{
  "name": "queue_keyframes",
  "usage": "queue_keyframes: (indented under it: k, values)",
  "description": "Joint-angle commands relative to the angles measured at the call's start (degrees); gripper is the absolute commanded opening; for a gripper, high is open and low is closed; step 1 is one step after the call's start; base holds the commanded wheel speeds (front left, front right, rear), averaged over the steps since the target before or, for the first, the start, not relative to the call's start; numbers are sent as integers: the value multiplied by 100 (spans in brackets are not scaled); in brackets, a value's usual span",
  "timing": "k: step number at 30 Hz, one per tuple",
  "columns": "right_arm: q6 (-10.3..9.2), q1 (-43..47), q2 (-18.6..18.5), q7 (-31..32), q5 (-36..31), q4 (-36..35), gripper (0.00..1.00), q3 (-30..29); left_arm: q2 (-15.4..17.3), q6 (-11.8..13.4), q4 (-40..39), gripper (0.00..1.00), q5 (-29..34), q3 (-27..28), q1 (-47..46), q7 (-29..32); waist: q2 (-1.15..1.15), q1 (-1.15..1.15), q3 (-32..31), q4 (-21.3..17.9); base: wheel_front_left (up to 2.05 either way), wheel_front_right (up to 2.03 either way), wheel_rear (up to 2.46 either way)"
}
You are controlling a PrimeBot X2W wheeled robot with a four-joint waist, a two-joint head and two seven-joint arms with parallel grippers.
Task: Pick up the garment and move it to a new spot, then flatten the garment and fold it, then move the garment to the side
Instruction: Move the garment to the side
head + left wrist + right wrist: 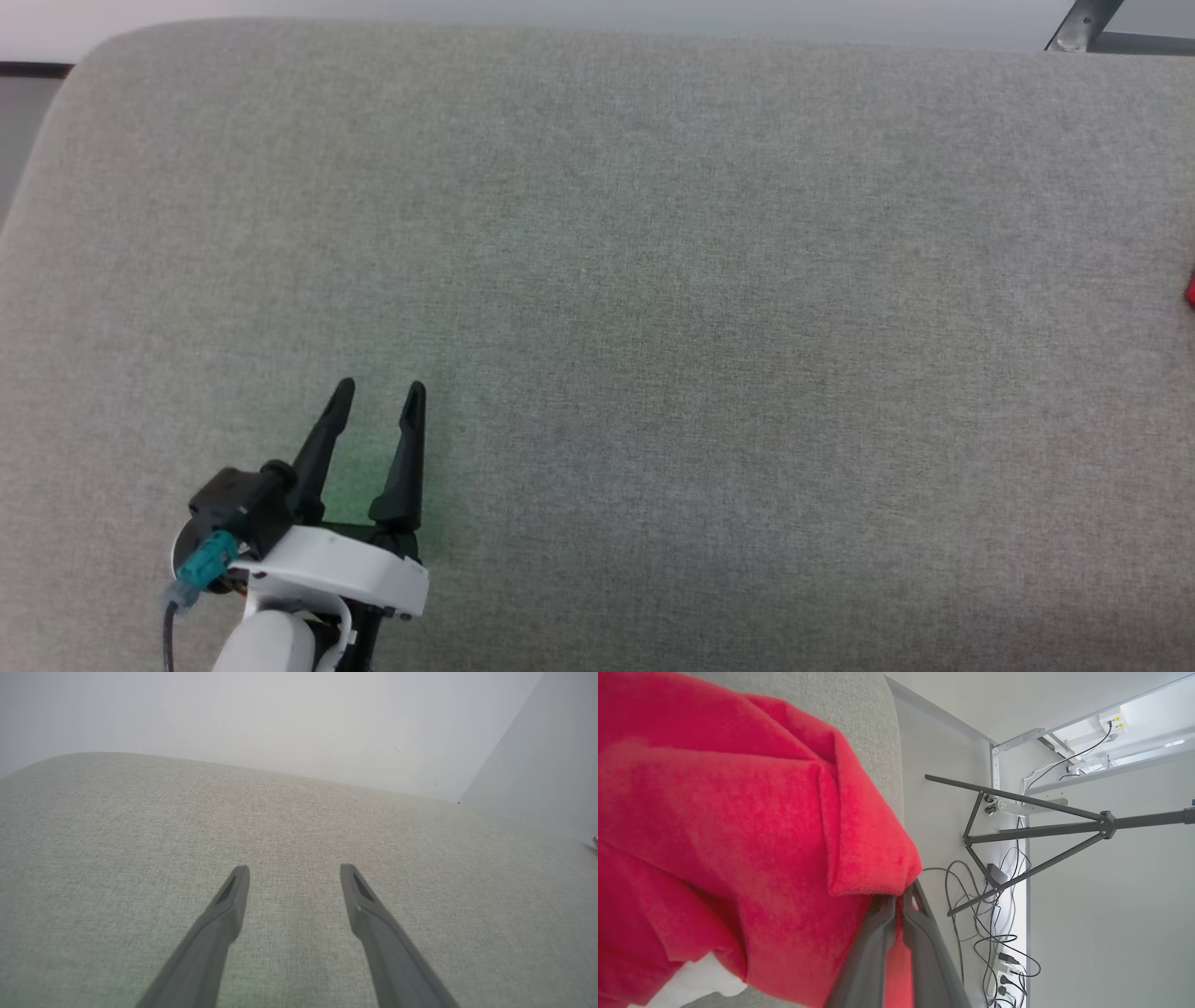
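Observation:
The garment (738, 826) is a soft red cloth with a bit of white at its lower edge, and it bunches across the left of the right wrist view. My right gripper (901, 896) is shut on a red fold of it. A sliver of red, the garment (1190, 291), peeks in at the right edge of the head view. My left gripper (381, 392) hovers open over the grey fabric surface (653, 280) at the lower left, nothing between its fingers (233, 896).
The grey fabric surface has a rounded far-left corner (84, 65) and a pale wall behind it. Beyond its edge in the right wrist view stand a dark tripod (1017, 830) and loose cables (994, 933) on the floor.

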Motion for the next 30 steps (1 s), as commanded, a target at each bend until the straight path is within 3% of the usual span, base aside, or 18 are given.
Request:
queue_keyframes:
  k: [1,6,8,9,10,21,30]
  values:
    - [-8,98,61,-32,-72,56,0,-97,16,-14,4,100,-26,0,-67,0,0,0,14,5,0,0,0]
    - [-7,81,292,-139,-355,207,0,-464,35,-14,40,100,-24,-48,-115,0,0,0,19,24,0,0,0]
    - [-8,73,374,-229,-478,192,35,-569,40,-14,58,100,-19,-52,-115,0,0,0,0,21,0,0,0]
    - [-8,67,407,-278,-572,168,83,-610,39,-14,71,100,-17,-50,-111,0,0,0,-18,17,0,0,0]
    - [-8,51,449,-305,-638,159,100,-662,39,-14,81,100,-17,-42,-102,0,0,0,-42,10,0,0,0]
    - [-8,188,883,-546,-915,-30,100,-1007,63,-14,143,100,-21,54,122,0,0,0,-528,-100,0,0,0]
    - [-8,515,1393,-1421,-747,-567,100,-1010,74,-14,96,100,-30,212,343,0,0,0,-978,-236,0,0,0]
